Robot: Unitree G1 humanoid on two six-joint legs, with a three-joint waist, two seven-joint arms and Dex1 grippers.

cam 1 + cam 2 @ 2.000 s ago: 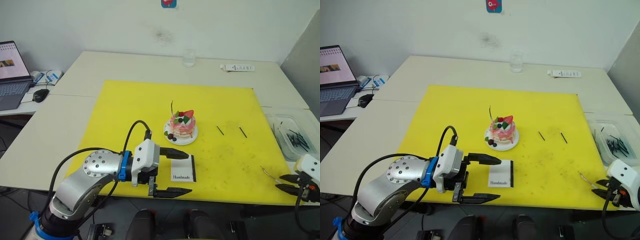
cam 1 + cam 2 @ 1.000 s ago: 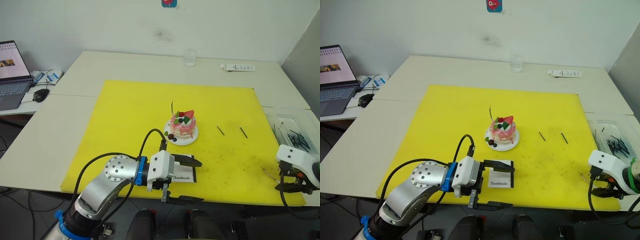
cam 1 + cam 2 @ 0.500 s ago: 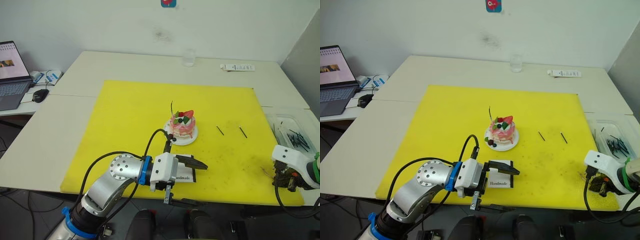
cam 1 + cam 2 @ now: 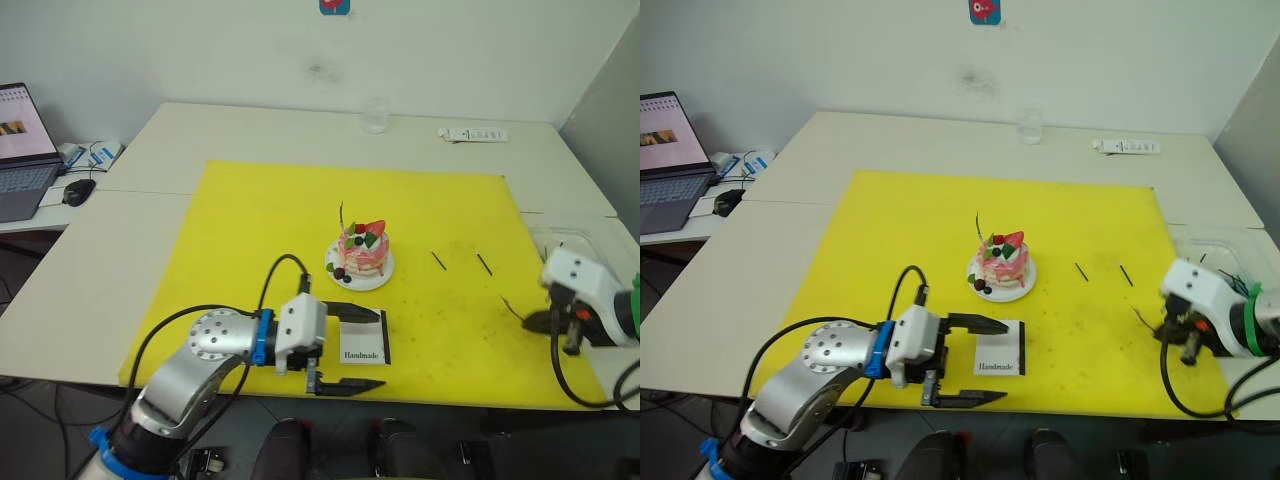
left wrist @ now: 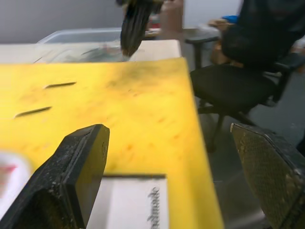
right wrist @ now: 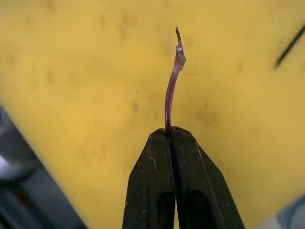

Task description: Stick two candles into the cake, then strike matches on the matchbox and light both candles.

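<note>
Yellow matting point(image 4: 260, 215) covers the table in the head view, where the cake point(image 4: 361, 251) carries one candle point(image 4: 342, 216) and the matchbox point(image 4: 364, 338) lies between the spread fingers of the left gripper point(image 4: 347, 348). In the left wrist view, two matches point(image 5: 45, 98) are seen on the mat beyond the matchbox. In the right wrist view, the right gripper point(image 6: 172, 136) is clenched on the second candle point(image 6: 171, 81).
</note>
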